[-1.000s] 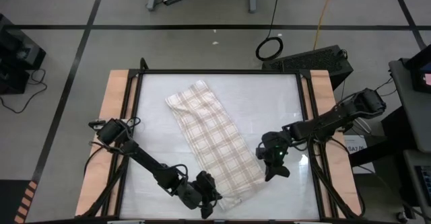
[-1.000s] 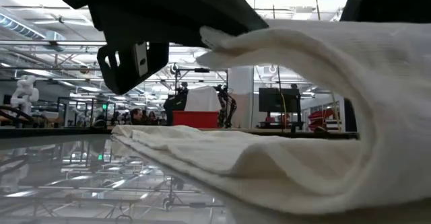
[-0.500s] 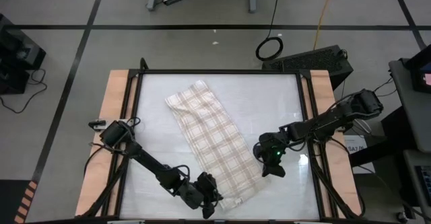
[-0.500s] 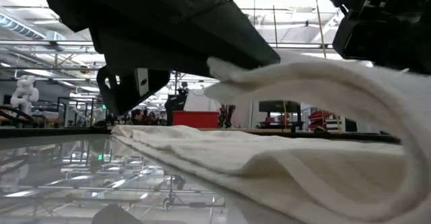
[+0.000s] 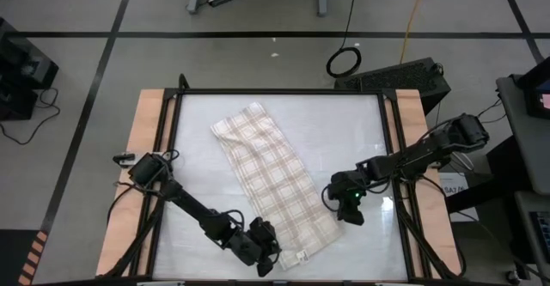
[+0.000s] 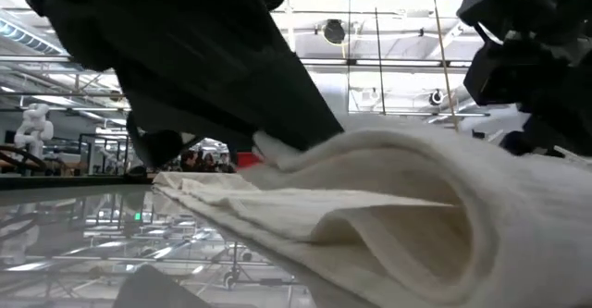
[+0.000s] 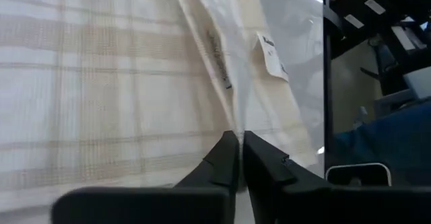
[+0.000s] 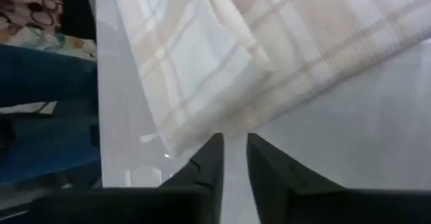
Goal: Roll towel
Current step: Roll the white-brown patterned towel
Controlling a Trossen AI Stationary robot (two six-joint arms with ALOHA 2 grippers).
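Between both hands lies the towel.

From above I get bright, even light with hardly any shadow. The table top is glossy and washes pale, with a whiter sheen toward its far right. At table height the room's ceiling lamps mirror in that surface, and the towel close to the lens is soft and out of focus, the dark arm above it a backlit blur. Both wrist views look slightly smeared, with white glare on bare tabletop.
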